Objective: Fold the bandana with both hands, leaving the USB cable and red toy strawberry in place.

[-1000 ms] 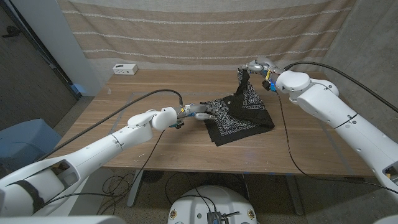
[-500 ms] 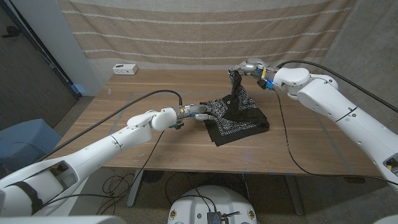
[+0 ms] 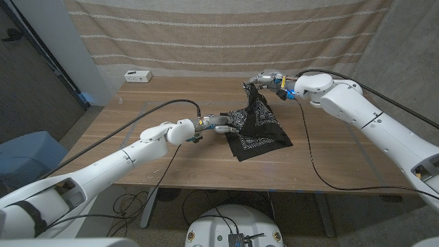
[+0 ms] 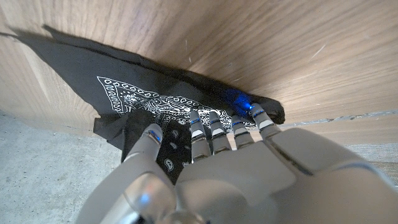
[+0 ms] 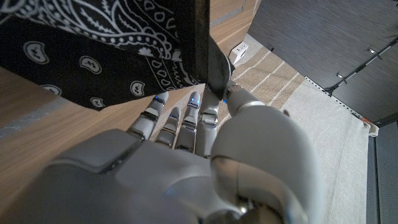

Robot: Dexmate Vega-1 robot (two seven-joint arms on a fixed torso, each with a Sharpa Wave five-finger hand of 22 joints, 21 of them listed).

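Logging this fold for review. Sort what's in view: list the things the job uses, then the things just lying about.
In use:
bandana
left robot hand, pressing one edge down
right robot hand, lifting a corner

Lying about:
small white box at the table's far left
striped curtain

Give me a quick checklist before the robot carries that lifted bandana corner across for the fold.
1. Right robot hand pinches the bandana corner: ok.
2. Corner raised off the table: ok.
3. Left robot hand presses the bandana's near-left edge: ok.
4. Rest of the cloth lying on the table: ok.
5. USB cable and strawberry clear of the fold path: cannot tell.
6. White box at the far left, away from the cloth: ok.
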